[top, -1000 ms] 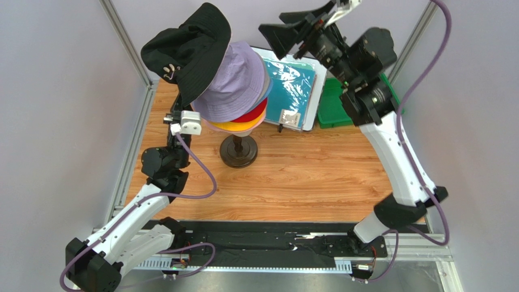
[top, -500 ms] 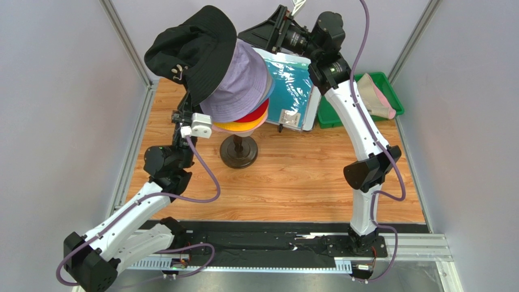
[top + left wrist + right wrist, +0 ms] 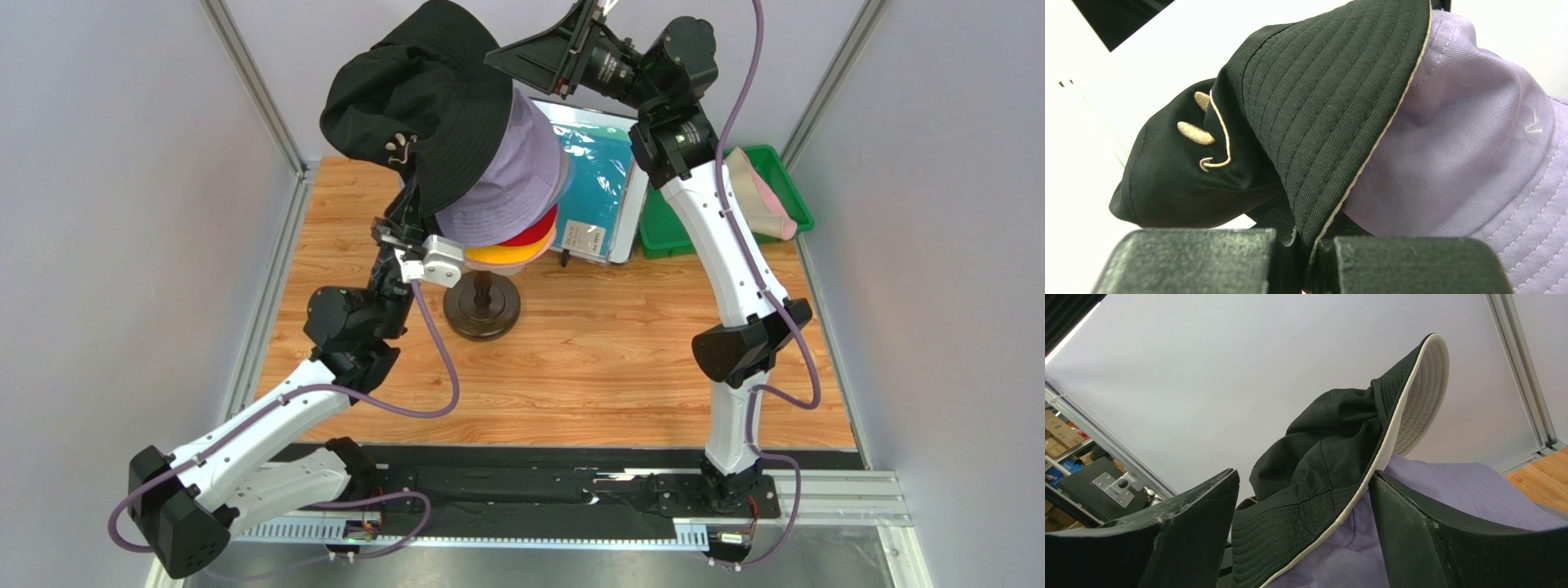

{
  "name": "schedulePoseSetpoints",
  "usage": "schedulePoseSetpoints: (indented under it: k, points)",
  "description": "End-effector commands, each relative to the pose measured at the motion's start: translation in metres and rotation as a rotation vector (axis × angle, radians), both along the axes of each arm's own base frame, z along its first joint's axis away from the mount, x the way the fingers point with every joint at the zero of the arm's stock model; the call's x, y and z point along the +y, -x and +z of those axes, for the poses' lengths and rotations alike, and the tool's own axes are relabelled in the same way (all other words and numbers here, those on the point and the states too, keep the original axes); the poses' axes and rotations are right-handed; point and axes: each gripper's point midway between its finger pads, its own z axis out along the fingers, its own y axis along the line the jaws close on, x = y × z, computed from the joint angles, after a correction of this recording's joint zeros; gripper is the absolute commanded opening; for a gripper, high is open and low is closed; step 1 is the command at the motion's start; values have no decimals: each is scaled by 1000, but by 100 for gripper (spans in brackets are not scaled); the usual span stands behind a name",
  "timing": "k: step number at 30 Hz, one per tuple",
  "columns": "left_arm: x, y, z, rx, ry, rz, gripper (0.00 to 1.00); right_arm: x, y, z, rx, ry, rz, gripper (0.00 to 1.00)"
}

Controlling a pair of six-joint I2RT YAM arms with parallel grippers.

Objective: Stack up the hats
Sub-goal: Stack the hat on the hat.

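Observation:
A black hat (image 3: 417, 98) hangs tilted over the left side of the stack, its brim pinched in my shut left gripper (image 3: 1306, 245). Beneath it on the stand sit the lavender hat (image 3: 515, 184), a red hat (image 3: 543, 230) and an orange-yellow hat (image 3: 509, 256). My right gripper (image 3: 1303, 484) is open at the far top of the stack. The black hat's (image 3: 1321, 478) brim edge lies between its fingers, over the lavender hat (image 3: 1444, 490). In the top view that gripper (image 3: 528, 55) reaches in from the right. A beige hat (image 3: 758, 196) lies in the bin.
The stack rests on a stand with a dark round base (image 3: 481, 306) on the wooden table. Behind it lies a teal sheet (image 3: 601, 172) in a white frame. A green bin (image 3: 669, 223) sits at the back right. Metal frame posts flank the table.
The left arm has carried the black hat up and to the right, further over the lavender hat. The right arm swung left from the bin side to the hat's far brim, jaws still open.

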Motion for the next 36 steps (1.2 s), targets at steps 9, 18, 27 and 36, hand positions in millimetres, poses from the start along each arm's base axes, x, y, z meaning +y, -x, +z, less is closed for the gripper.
schedulePoseSetpoints:
  k: [9,18,27,36]
  points:
    - [-11,4,5,-14,-69,-3,0,-1,-4,-13,41,77,-55,54]
    - [-5,3,3,3,-63,30,0,0,7,4,-30,4,-19,0]
    - [26,-5,11,-2,14,205,0,-30,44,42,-69,-111,-88,0]
    - [42,-3,-3,37,64,213,0,-46,39,-2,29,-22,-233,0]
